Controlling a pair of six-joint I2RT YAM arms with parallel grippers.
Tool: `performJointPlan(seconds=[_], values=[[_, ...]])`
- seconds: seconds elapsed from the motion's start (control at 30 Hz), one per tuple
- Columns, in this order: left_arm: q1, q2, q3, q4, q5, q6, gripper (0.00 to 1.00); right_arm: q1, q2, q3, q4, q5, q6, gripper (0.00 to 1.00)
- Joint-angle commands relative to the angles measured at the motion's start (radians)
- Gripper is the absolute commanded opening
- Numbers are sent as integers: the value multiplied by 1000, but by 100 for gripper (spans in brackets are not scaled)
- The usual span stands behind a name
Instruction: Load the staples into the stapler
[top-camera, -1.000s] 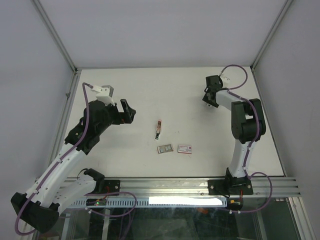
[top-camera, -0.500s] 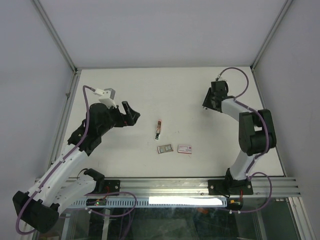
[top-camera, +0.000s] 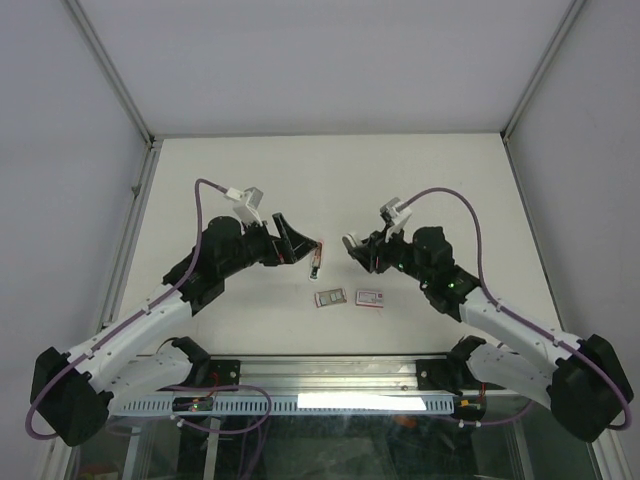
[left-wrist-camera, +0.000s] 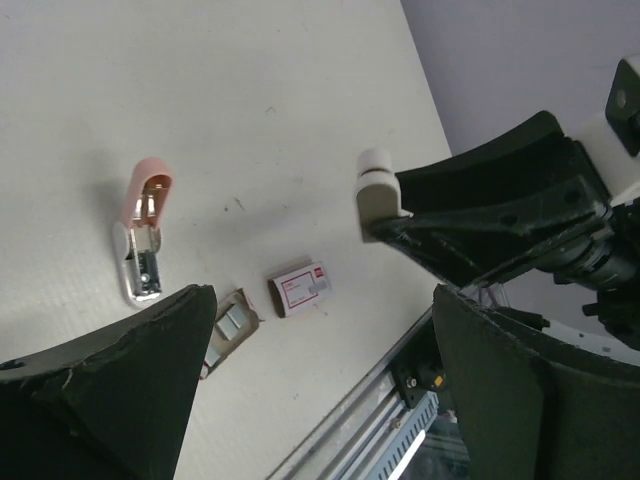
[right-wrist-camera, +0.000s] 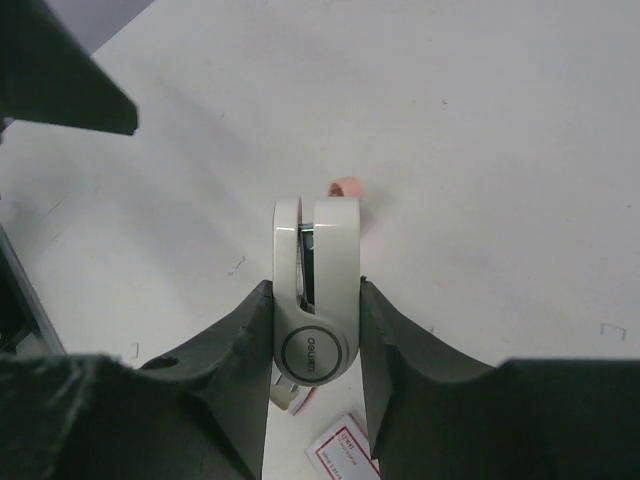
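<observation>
My right gripper (right-wrist-camera: 315, 300) is shut on a white stapler (right-wrist-camera: 316, 290), held a little above the table right of centre (top-camera: 352, 243). A pink stapler (left-wrist-camera: 143, 235) lies hinged open on the table (top-camera: 315, 258). The staples are in two parts in front of it: the grey tray of strips (left-wrist-camera: 232, 325) (top-camera: 330, 297) and the white red-labelled box (left-wrist-camera: 300, 287) (top-camera: 369, 298) (right-wrist-camera: 345, 452). My left gripper (left-wrist-camera: 325, 340) hangs open above the table, just left of the pink stapler (top-camera: 292, 242), with nothing between its fingers.
The metal rail (top-camera: 340, 372) with both arm bases runs along the near edge of the table. Enclosure posts and walls (top-camera: 140, 180) bound the table at the left, right and back. The two grippers face each other across the pink stapler.
Both arms have swung in towards the middle. The right gripper came from the far right to the centre with the white stapler. The left gripper moved right, close to the pink stapler.
</observation>
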Motion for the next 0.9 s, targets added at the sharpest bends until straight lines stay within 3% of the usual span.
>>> performJointPlan(seconds=[0.0, 0.27, 0.53, 0.87], values=[[-44, 30, -13, 151, 54, -90, 92, 87, -86, -62, 171, -25, -86, 9], [-114, 102, -9, 249, 68, -134, 88, 239, -138, -81, 178, 63, -190, 8], [-163, 166, 12, 267, 78, -139, 63, 290, -111, -67, 181, 118, -218, 7], [-167, 170, -5, 268, 63, -145, 52, 306, -87, -53, 191, 124, -224, 7]])
